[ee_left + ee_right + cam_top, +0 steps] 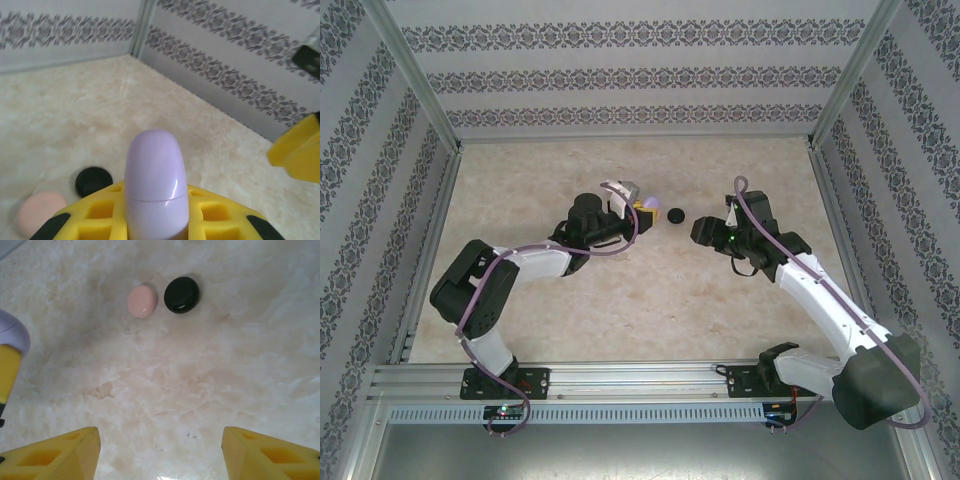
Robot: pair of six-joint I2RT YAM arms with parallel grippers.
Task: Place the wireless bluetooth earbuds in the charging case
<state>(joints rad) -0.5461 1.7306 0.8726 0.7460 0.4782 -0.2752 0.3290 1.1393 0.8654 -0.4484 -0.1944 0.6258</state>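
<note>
Purple and glossy, the purple case [156, 185] is sitting between the yellow fingers [102, 212] of the left gripper [642, 208], which is clamping it from both sides. In the left wrist view I am seeing it stand on edge and rise out of the fingers, with a thin seam running across its middle and its lid closed. What is lying inside it I cannot tell. From overhead I am seeing it near the middle of the table [620, 300], a little toward the far side, just at the tip of the left arm. It is not touching the tabletop.

Just beside it the black case [182, 294] is lying flat on the table, round and closed. The pink case [142, 301] is lying flat right next to the black one, also closed. A narrow gap is showing between them in the right wrist view. Both are resting free, with no finger touching them.

Facing them from the other side, the right gripper [160, 455] is hanging above the table with its jaws spread wide and nothing between them. I am seeing bare marbled tabletop in the gap. Its two yellow fingertips [55, 455] are sitting well apart from the pink and black cases. One of them is also showing at the right edge of the left wrist view.

Patterned walls [620, 80] in grey and white are closing in the table on three sides, held by metal posts.
</note>
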